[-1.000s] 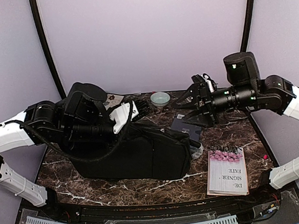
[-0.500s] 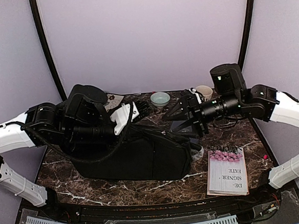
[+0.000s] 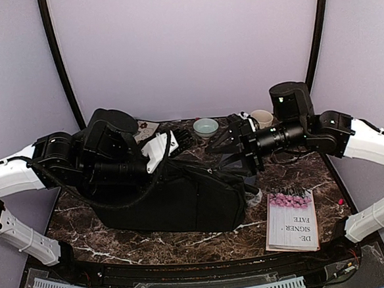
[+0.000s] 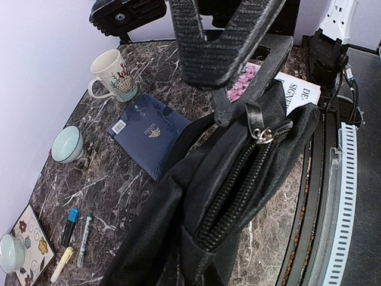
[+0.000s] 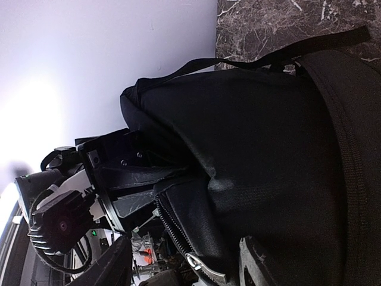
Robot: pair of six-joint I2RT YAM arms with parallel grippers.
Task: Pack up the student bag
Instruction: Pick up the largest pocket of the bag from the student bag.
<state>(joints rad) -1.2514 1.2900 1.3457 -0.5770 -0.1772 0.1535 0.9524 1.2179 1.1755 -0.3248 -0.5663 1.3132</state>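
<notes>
Since a second ago the right claw [image 3: 230,144] has been swung leftward from above the notebook [image 4: 149,134] to the right end of the bag [image 3: 176,204], and its jaws have been drawn somewhat narrower, while the bag itself has not been shifted. The bag is laid lengthwise on the bench [image 3: 185,240], between the two arms. Its upper edge is kept raised by the left claw [image 4: 217,74], which is clenched on the bag's fabric at the end of the zip. By this hold, it is judged, the fabric is kept taut and the mouth presented to the other arm. The right claw is released, and its fingers are seen apart on either side of a zip pull [image 5: 199,267], nothing yet being gripped. A pull on that zip is judged to be the step in hand. The bag is seen as large, black and soft, sagging below the held edge, with coarse zip teeth along its top. How far the zip is undone cannot be told. The notebook and a mug [image 4: 110,74] are left behind the bag and a book [image 3: 291,219] to its right, all still unpacked.
</notes>
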